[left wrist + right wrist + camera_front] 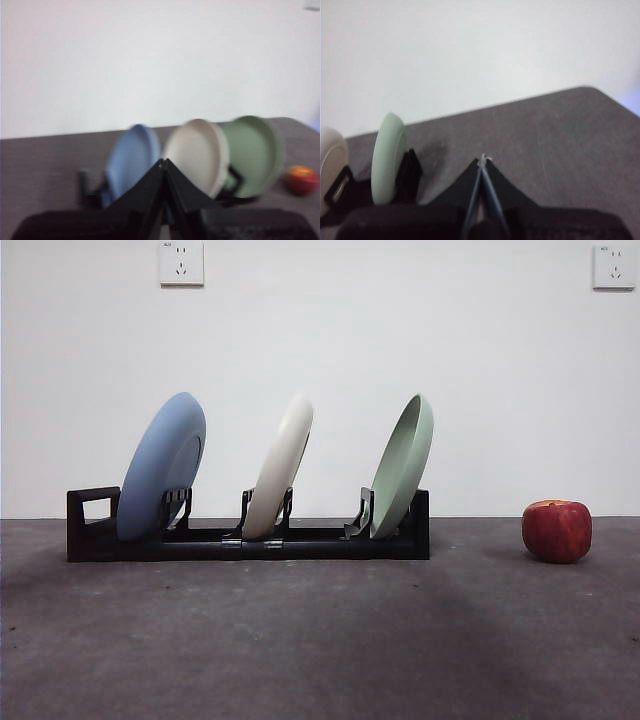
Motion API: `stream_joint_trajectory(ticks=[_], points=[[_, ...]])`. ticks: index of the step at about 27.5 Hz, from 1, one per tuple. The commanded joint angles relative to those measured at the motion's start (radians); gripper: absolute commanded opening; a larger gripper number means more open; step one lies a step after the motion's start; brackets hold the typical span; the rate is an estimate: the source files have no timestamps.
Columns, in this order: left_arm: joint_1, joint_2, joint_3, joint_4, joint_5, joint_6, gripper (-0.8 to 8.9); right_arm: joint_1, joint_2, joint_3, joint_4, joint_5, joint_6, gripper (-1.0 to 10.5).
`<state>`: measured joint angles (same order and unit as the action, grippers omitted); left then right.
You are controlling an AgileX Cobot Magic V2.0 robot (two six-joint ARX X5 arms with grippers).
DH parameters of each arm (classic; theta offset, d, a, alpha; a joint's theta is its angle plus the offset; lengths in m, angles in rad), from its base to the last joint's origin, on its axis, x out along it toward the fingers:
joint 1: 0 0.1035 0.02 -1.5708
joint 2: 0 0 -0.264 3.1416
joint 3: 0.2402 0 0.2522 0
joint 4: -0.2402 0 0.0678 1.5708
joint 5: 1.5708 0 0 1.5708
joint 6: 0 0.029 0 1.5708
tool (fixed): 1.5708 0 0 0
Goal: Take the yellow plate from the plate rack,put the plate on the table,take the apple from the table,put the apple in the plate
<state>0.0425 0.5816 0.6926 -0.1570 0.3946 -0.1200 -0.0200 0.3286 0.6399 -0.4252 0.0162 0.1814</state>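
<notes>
Front view first: we see the plate rack [250,540] standing on the surface [320,640], holding three plates on edge, all tilted toward one o'clock. The blue plate [160,468] sits in the slot by the handle loop, the yellow plate [280,468] in the middle slot, the green plate [403,468] in the far slot. The apple [557,531] rests on the surface at three o'clock from the rack, well apart from it. Neither arm shows here.

Left wrist view: our left pincer [164,162] has its jaws pressed together, holding nothing, and points toward the gap between the blue plate and the yellow plate [197,155]. The picture is blurred.

Right wrist view: our right pincer [482,161] is likewise closed and empty, above bare surface, with the green plate [387,157] near it.

We judge the yellow plate stiff, smooth and likely slippery, perhaps breakable if dropped. The exposed upper rim, at about twelve o'clock, looks the best hold, lifting along its tilt. The apple seems firm, and its rounded sides suit a side pinch.
</notes>
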Motion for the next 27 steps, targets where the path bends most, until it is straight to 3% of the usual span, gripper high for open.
stream_joint_trajectory(ticks=[1, 8, 13, 22, 27], points=[[-0.002, 0.092, 0.112, -0.060, 0.105, -0.061, -0.04, 0.000, 0.066, 0.089, -0.087, -0.032, 0.010, -0.1], [-0.004, 0.328, 0.351, -0.222, 0.351, -0.082, -0.04, 0.000, 0.217, 0.240, -0.262, -0.085, 0.011, 0.0], [-0.029, 0.487, 0.460, -0.282, 0.464, -0.082, -0.04, 0.000, 0.300, 0.278, -0.341, -0.185, 0.009, 0.0], [-0.164, 0.772, 0.576, -0.323, 0.459, -0.045, -0.05, 0.000, 0.447, 0.285, -0.363, -0.524, -0.051, 0.0], [-0.281, 0.961, 0.720, -0.362, 0.307, 0.029, -0.05, 0.001, 0.513, 0.285, -0.370, -0.686, -0.051, 0.0]])
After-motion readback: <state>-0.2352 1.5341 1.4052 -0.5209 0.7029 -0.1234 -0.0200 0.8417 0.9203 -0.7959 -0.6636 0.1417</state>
